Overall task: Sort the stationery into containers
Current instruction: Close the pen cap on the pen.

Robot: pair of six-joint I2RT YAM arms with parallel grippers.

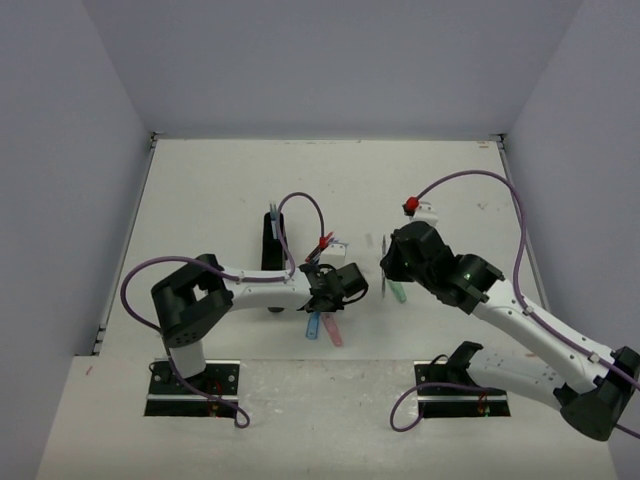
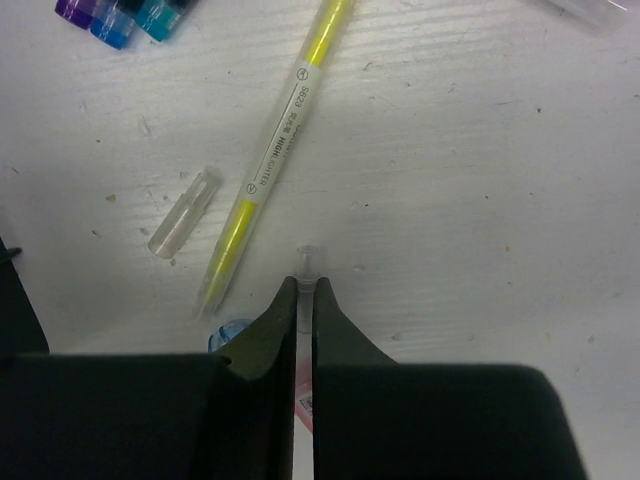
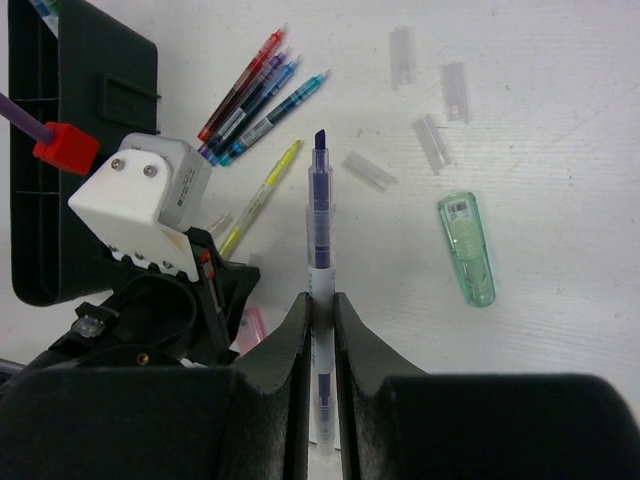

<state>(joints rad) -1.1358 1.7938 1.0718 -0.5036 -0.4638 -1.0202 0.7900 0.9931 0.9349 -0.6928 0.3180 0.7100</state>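
My left gripper points down at the table, shut on a thin clear cap-like piece; something pink shows in the gap behind it. Beside it lie a yellow highlighter, a loose clear cap and a chunky blue piece. My right gripper is shut on a purple marker with a white label, tip pointing away. The black organiser stands at the far left, with red, purple and blue pens fanned on the table beside it. A chunky green piece lies to the right.
Several clear caps are scattered beyond the green piece. From above, the organiser sits mid-table, the left gripper just right of it and the right gripper close by. Blue and pink pieces lie nearer the bases. Walls enclose three sides.
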